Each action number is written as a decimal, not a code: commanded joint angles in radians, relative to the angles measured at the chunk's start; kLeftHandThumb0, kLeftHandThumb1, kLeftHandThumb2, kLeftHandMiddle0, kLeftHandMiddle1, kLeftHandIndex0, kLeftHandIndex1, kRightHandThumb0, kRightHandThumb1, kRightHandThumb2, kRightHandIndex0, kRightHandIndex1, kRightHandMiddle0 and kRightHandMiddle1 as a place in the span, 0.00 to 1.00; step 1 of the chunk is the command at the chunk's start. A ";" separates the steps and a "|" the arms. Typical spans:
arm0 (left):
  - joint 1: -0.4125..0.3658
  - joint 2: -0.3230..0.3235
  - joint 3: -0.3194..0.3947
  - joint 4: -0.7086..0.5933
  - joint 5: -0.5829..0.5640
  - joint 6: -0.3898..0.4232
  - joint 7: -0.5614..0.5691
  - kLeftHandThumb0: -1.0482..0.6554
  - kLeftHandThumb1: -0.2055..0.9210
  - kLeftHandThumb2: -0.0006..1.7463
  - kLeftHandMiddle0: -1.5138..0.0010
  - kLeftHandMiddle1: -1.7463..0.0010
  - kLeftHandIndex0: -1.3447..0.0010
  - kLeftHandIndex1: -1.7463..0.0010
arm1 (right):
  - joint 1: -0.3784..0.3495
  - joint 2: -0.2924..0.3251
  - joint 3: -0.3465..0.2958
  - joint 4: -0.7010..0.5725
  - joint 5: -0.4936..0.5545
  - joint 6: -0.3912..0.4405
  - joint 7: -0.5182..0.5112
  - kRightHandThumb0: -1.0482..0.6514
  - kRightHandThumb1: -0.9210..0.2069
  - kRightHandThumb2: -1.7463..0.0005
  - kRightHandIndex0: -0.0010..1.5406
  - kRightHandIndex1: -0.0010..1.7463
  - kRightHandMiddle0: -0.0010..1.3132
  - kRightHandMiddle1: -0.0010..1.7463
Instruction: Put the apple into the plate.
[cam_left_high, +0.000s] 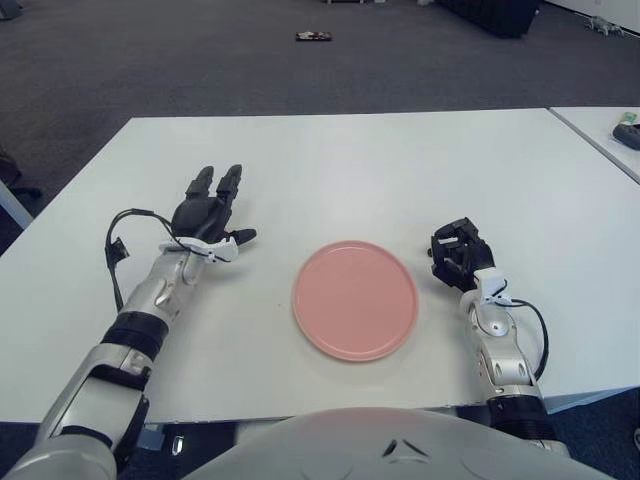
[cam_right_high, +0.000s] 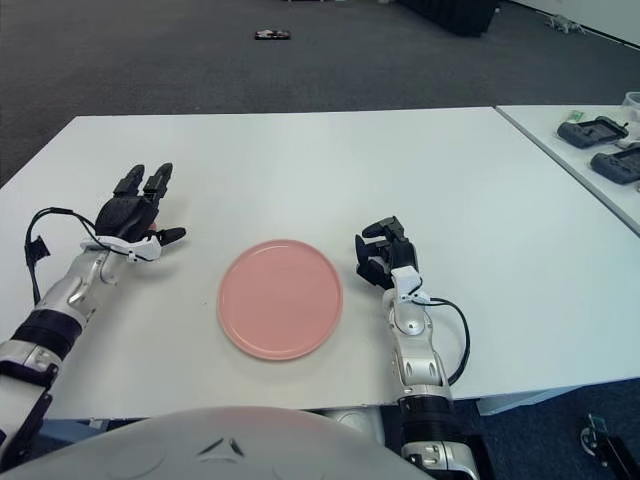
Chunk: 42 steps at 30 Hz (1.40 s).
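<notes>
Our left hand (cam_left_high: 205, 218) sits left of centre on the worktop (cam_left_high: 340, 160), fingers (cam_left_high: 232, 181) spread wide; the right hand (cam_left_high: 458, 252) curls empty, right of the plate (cam_left_high: 355, 299).

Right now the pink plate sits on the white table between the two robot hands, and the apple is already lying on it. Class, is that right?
Not quite. The plate is on the table between the left robot hand and the right robot hand, but it holds nothing. Both eye views show its surface bare. No apple can be seen on the table; the left robot hand covers the spot beneath it.
</notes>
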 joint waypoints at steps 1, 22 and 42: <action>0.032 0.007 -0.045 -0.063 -0.015 0.185 -0.299 0.04 0.70 0.45 1.00 1.00 1.00 0.77 | 0.017 -0.004 -0.006 0.016 -0.005 0.038 0.003 0.40 0.19 0.53 0.31 0.80 0.24 1.00; 0.035 0.034 -0.056 -0.126 0.086 0.488 -0.422 0.00 0.72 0.41 1.00 1.00 1.00 1.00 | 0.014 -0.008 -0.019 0.013 0.018 0.019 0.032 0.40 0.20 0.52 0.30 0.79 0.24 1.00; 0.037 0.066 -0.048 -0.148 -0.009 0.474 -0.523 0.00 0.76 0.37 1.00 1.00 1.00 1.00 | 0.008 -0.007 -0.030 0.014 0.020 0.019 0.044 0.39 0.23 0.49 0.31 0.79 0.27 1.00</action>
